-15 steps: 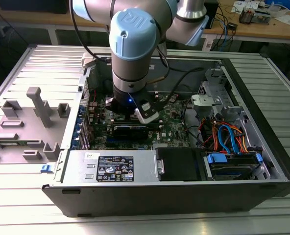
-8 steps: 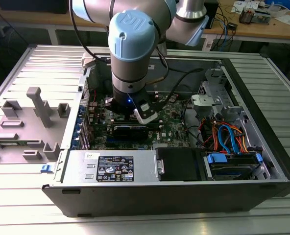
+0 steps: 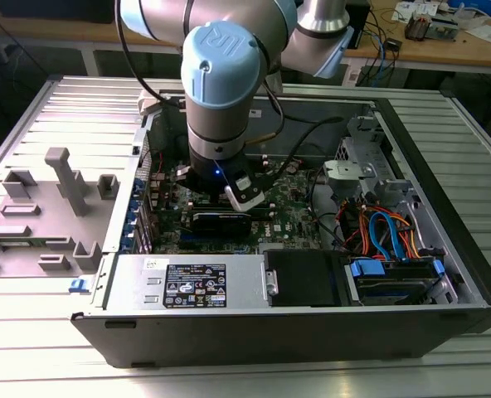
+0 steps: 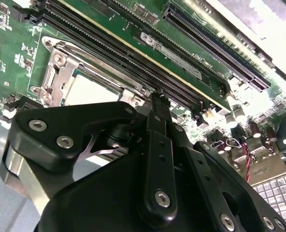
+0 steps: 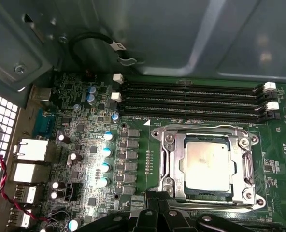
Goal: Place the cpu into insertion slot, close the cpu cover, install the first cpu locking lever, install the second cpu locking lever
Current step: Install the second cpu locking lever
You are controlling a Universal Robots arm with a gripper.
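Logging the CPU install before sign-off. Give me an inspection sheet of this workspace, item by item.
Surface: ribbed metal table carrying an open computer case.
Job's things: cpu sits in the insertion slot on the green motherboard; the cpu cover lies flat around it, chip showing through its window. Levers lie down along the socket frame.
Clutter: grey plastic fixture on the table at the exterior view's left.
Claw: claw is above the board at the socket's edge, holding nothing visible; it is shut.
Cables: orange and blue cables by the drive bay; red-black wire at the case wall.
Surroundings: wooden bench behind, with small items.
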